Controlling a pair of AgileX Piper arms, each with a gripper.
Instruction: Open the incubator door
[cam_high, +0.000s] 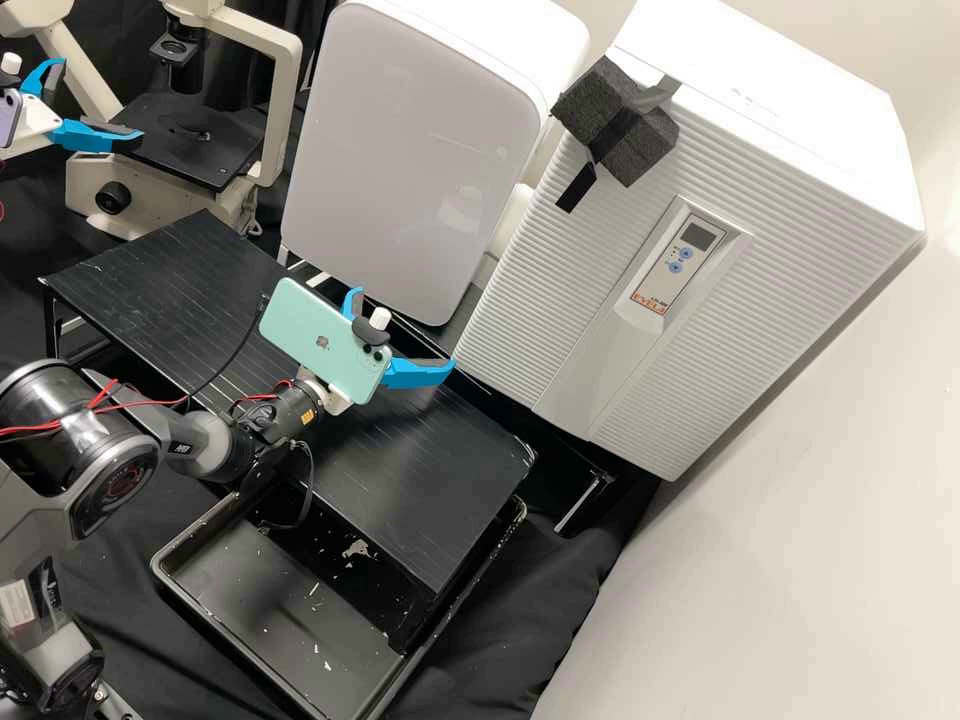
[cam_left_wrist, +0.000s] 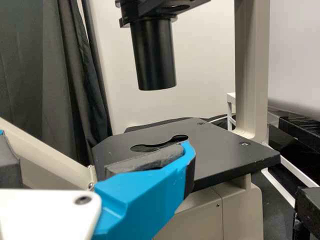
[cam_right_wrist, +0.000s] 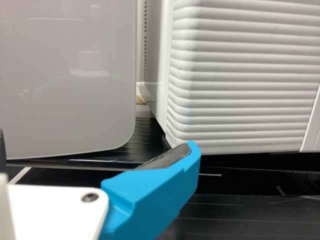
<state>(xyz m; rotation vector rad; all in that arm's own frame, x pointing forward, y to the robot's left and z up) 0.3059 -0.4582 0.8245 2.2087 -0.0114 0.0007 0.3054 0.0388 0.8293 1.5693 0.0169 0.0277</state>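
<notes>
Incubator (cam_high: 780, 130): at the right of the high view, its door looks shut.
Left gripper (cam_high: 102, 100): fingers spread by the microscope (cam_high: 195, 150).
Right gripper (cam_high: 403, 329): fingers spread, facing the door's lower corner.
Door (cam_high: 590, 260): ribbed; I expect it stiff, fairly heavy, slippery to pinch.
Tab (cam_high: 575, 188): black, thin, bendy, I guess; my second choice of hold.
Foam (cam_high: 640, 150): strapped on, probably soft and grippy; I'd pull here.
Panel (cam_high: 665, 265): printed label, blue buttons; I leave its print unread.
</notes>
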